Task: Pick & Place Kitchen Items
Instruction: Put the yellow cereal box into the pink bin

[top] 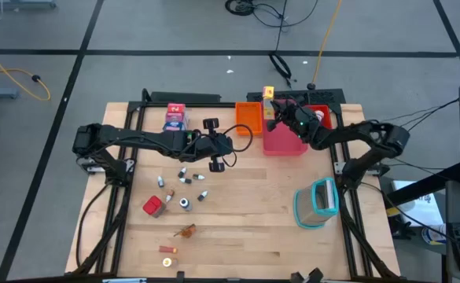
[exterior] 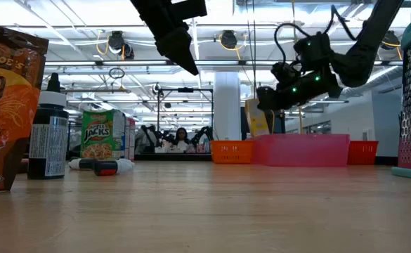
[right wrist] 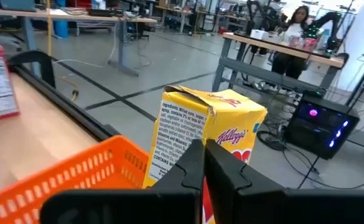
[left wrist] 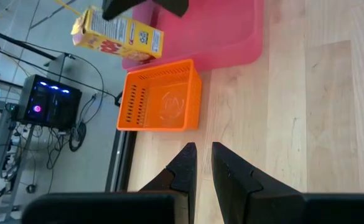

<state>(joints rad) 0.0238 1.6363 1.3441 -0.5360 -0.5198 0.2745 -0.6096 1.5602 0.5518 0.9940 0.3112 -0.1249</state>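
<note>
My right gripper is over the table's far right, shut on a yellow printed carton, which also shows in the high view and the low view. It hangs by the pink tray and the orange tray. My left gripper hovers mid-table, just on the near side of the orange tray. Its fingers stand a narrow gap apart with nothing between them. Small white-capped dark bottles, a red cube and orange-brown bits lie on the table's left half. My right gripper holds the yellow carton at its lower part, coming at it about level from the table's right. The fingers themselves hide the exact place of contact. The carton stands out past the fingertips, roughly upright, in the air over the trays.
A red and a blue-white carton stand at the far left. A red tray sits to the right of the pink one. A teal-rimmed clear container stands at the near right. The low view shows a brown bag, a bottle and a green carton.
</note>
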